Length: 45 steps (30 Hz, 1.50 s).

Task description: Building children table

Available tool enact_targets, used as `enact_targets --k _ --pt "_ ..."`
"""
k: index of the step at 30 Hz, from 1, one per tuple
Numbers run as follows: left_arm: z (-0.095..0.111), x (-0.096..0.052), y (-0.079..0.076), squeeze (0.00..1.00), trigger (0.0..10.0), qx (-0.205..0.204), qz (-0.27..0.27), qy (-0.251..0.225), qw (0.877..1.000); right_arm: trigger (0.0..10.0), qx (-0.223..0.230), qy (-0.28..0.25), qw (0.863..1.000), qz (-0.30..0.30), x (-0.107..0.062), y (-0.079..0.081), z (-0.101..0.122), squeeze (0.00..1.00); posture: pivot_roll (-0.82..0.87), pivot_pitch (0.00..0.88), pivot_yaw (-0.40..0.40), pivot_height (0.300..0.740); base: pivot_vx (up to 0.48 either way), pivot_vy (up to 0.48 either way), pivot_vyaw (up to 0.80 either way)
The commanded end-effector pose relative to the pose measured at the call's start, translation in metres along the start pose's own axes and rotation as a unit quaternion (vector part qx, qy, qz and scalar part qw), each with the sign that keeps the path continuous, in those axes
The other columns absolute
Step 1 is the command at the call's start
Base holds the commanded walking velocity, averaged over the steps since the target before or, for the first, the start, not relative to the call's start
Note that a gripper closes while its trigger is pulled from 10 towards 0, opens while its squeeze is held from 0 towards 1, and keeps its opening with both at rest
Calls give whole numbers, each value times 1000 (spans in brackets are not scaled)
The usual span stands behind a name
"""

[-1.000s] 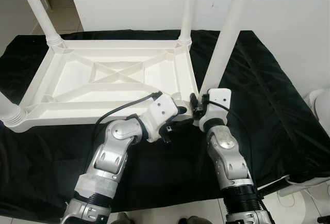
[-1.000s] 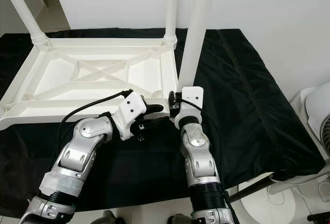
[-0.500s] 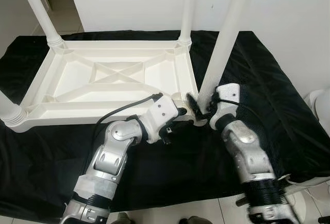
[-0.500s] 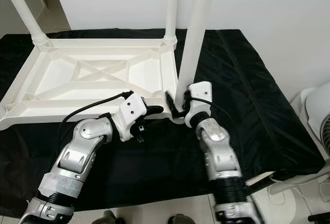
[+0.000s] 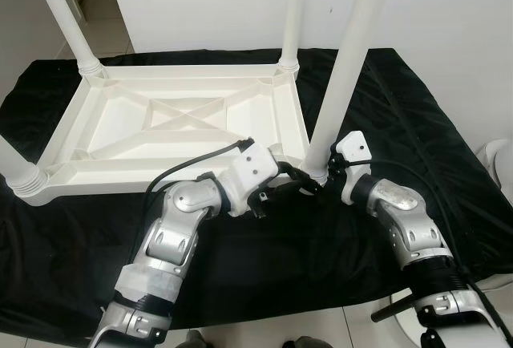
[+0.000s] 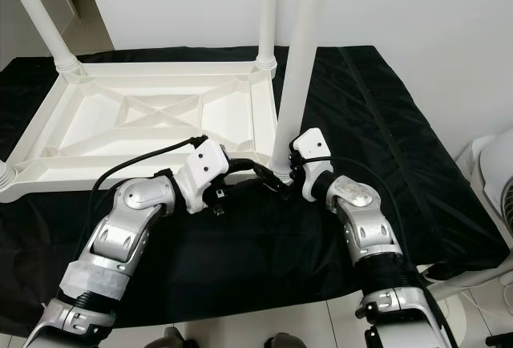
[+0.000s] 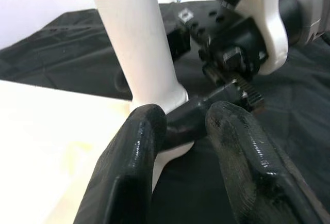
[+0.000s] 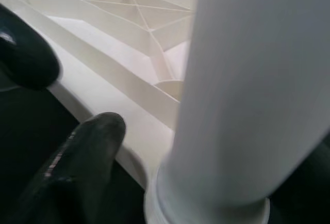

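Upturned white table (image 5: 172,127), black cloth (image 5: 401,123), white wall (image 5: 216,3)

1. A black cloth (image 5: 401,115) covers the big flat top in the middle.
2. A white wall (image 5: 208,3) stands behind the black cloth.
3. Pale floor tiles (image 5: 112,31) show past the cloth's far left corner.
4. A white round thing (image 6: 493,171) sits just beside the cloth's right edge.
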<state>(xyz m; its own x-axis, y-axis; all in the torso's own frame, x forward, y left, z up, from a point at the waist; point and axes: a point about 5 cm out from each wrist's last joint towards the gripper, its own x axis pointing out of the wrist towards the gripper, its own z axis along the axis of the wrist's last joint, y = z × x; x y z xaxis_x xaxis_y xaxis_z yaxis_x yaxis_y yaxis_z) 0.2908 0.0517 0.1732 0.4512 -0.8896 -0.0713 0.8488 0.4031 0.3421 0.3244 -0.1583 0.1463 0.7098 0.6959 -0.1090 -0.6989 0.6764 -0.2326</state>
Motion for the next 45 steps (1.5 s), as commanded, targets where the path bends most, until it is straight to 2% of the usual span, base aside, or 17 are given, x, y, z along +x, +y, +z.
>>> enact_targets --k 1,11,12,13,18,21,22,23,28,29,30,31,34,39,41,45 --pt "-3 0 5 0 10000 -4 49 4 999 118 -5 4 1000 16 1 0 -2 0 -120 24 57 740 0 0 0" --pt "-5 1 4 0 10000 -7 43 3 999 0 16 8 1000 14 -4 -7 -10 0 -122 23 54 740 0 0 0" --pt "-5 1 3 0 10000 -7 41 4 999 4549 18 7 1000 6 -4 -8 -10 0 -125 28 53 740 0 0 0" --pt "-6 0 2 0 10000 -7 39 5 999 10000 22 6 1000 1 -5 -8 -11 0 -126 31 53 740 0 0 0" --pt "-6 1 1 0 10000 -7 39 5 999 10000 60 -15 997 -50 -4 -12 -10 0 -127 41 54 740 0 0 0" --pt "-8 0 0 0 10000 -10 40 7 999 10000 62 -24 995 -78 -3 -10 -8 0 -128 45 55 740 0 0 0" --pt "-8 0 0 0 10000 -11 40 8 999 10000 67 -27 993 -93 -3 -9 -8 0 -128 45 55 740 0 0 0" --pt "-9 0 -1 0 10000 -13 40 8 999 10000 68 -36 988 -133 -1 -3 -7 0 -132 49 55 740 0 0 0" --pt "-11 -1 -2 0 10000 -14 40 11 999 10000 72 -43 981 -177 1 6 -7 0 -136 56 55 740 0 0 0" --pt "-11 -1 -2 0 10000 -15 40 11 999 10000 80 -41 974 -209 1 9 -8 0 -136 56 55 740 0 0 0" --pt "-11 -1 -2 0 10000 -15 40 11 999 10000 80 -41 974 -209 1 9 -8 0 -136 56 55 740 0 0 0" --pt "-12 0 -2 0 10000 -16 39 12 999 10000 96 -37 954 -281 0 12 -10 0 -138 55 49 740 0 0 0" --pt "-12 0 -2 0 10000 -16 39 12 999 10000 101 -35 946 -306 -1 14 -10 0 -138 55 49 740 0 0 0" --pt "-12 0 -2 0 10000 -16 39 12 999 10000 151 -31 909 -388 6 32 -9 0 -134 47 39 740 0 0 0" --pt "-12 0 -2 0 10000 -17 40 11 999 10000 166 -37 903 -394 11 38 -5 0 -131 45 34 740 0 0 0" --pt "-12 0 -3 0 10000 -17 41 11 999 10000 167 -51 911 -373 17 45 1 0 -132 42 32 740 0 0 0"
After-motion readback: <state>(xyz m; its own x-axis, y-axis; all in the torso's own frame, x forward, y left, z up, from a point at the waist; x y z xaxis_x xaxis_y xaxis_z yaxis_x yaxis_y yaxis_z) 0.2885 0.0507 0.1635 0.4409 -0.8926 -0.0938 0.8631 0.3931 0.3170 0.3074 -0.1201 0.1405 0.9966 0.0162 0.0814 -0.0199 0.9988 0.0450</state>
